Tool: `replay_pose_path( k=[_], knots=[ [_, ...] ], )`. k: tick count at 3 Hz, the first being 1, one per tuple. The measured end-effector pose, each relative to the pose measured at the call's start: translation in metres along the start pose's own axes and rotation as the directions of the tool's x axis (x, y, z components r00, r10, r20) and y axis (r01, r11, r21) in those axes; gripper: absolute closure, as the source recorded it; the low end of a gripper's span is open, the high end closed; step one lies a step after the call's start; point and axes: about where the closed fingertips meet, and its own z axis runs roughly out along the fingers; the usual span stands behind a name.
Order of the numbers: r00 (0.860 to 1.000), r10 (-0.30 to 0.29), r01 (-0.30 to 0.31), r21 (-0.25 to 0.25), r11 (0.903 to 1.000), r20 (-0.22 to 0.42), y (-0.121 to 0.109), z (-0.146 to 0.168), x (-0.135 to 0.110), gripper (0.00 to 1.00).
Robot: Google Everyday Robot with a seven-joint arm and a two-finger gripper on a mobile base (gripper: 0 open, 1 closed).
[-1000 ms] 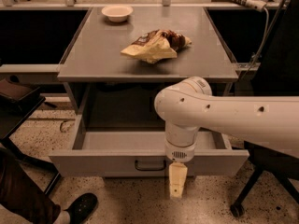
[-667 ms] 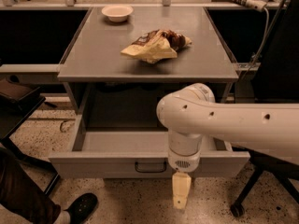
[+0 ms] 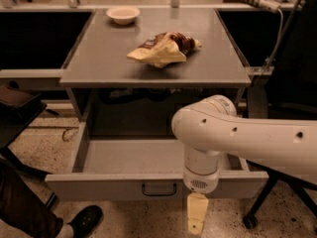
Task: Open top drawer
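The top drawer (image 3: 124, 185) is pulled out from under the grey table top, its broad flat tray (image 3: 129, 155) bare but for a few things in the dark back. Its small black bar handle (image 3: 159, 189) sits at the middle of the grey front. My gripper (image 3: 196, 219) hangs below the white arm, in front of the drawer front and just right of the handle, apart from it. Only one pale finger (image 3: 196, 213) shows, pointing down toward the floor. The two narrower drawer fronts are out of view.
A crumpled snack bag (image 3: 163, 48) and a white bowl (image 3: 123, 15) lie on the table top (image 3: 99, 58). A person's leg and black shoe (image 3: 81, 221) are at the lower left. A chair base with a caster (image 3: 250, 219) stands at the right.
My arm has drawn back at the same height and the gripper is still just right of the handle. The drawer has come further out with it.
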Motion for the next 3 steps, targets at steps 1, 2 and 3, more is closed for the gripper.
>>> replay_pose_path(
  k=[1,2,3],
  knots=[
    [0.998,0.056,-0.056,-0.027,0.998,-0.004,0.0258,0.0019,0.019,0.0],
    [0.998,0.056,-0.057,-0.027,0.998,-0.005,0.0258,0.0019,0.0191,0.0],
    [0.997,0.073,-0.073,-0.034,0.9967,-0.018,0.034,0.0106,0.0249,0.0]
  ],
)
